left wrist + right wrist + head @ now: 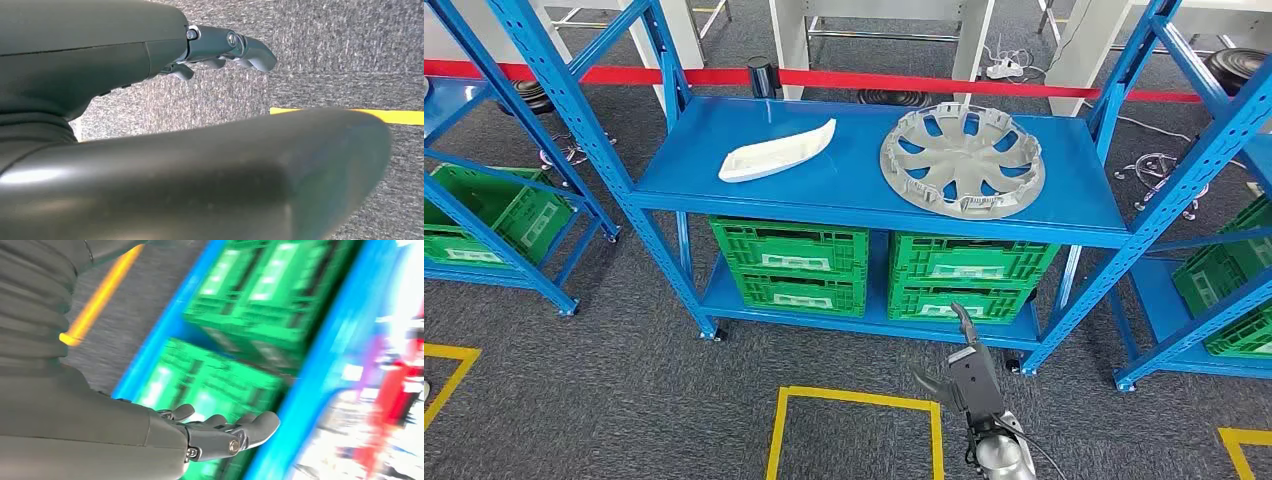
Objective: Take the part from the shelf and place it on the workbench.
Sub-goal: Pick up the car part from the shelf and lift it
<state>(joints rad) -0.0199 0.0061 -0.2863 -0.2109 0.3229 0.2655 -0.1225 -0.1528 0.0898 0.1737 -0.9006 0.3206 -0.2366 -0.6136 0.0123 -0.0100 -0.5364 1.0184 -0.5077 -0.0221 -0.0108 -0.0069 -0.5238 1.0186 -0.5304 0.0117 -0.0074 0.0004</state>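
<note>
progress: nothing picked yet; white part (776,151) and wheel cover (962,160) sit on shelf (864,195)
right hand (959,368): empty, fingers apart
left hand (227,50): empty, hanging

two parts (779,151), four green crates (789,246)

We see our right hand (959,360) raised low in front, fingers (250,426) loosely extended and holding nothing. Our left hand (220,47) hangs down, fingers apart, equally empty.
</note>
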